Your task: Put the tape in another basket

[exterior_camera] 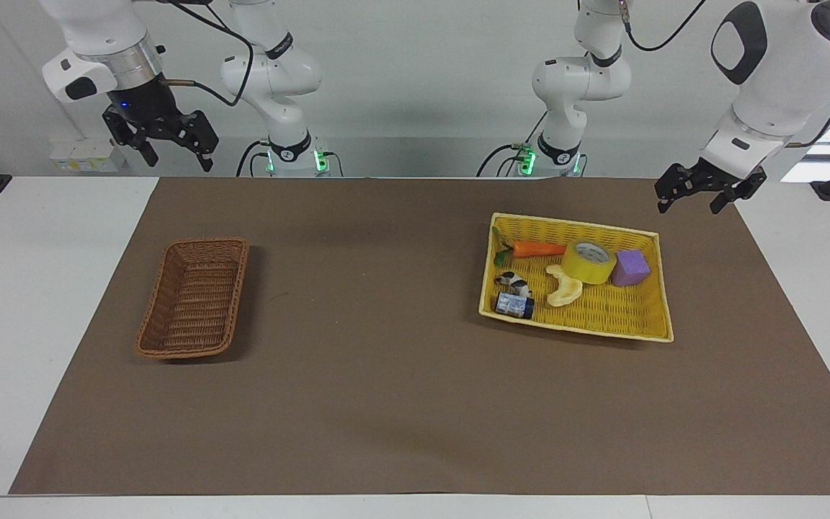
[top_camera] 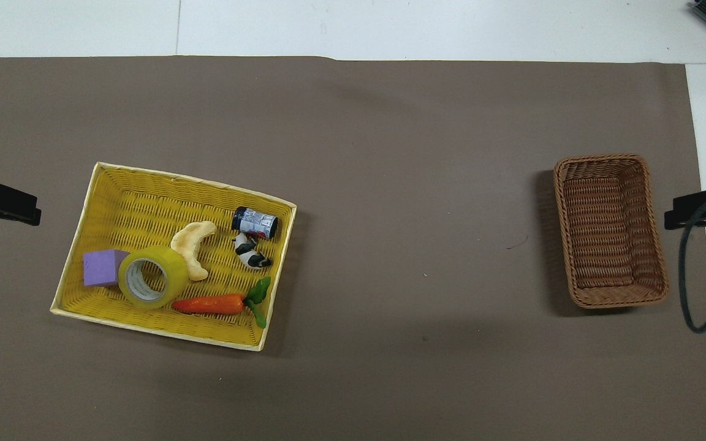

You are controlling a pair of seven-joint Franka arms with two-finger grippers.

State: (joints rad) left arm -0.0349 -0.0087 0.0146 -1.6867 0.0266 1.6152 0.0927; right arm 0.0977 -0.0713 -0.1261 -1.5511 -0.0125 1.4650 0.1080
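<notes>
The tape (exterior_camera: 589,261), a yellow roll with a pale core, lies in the yellow woven tray (exterior_camera: 602,308) toward the left arm's end, between a purple cube and a pale curved toy. It also shows in the overhead view (top_camera: 149,285). The brown wicker basket (exterior_camera: 195,303) stands empty toward the right arm's end, and shows in the overhead view too (top_camera: 609,229). My left gripper (exterior_camera: 690,202) hangs open and empty in the air beside the tray's corner by the cube. My right gripper (exterior_camera: 173,153) waits open and empty, high over the table's end by the brown basket.
In the yellow tray (top_camera: 138,196) with the tape lie a purple cube (exterior_camera: 630,267), a pale curved toy (exterior_camera: 565,285), a toy carrot (exterior_camera: 539,249), a small black-and-white figure (exterior_camera: 514,282) and a small dark can (exterior_camera: 515,305). A brown mat (exterior_camera: 386,346) covers the table.
</notes>
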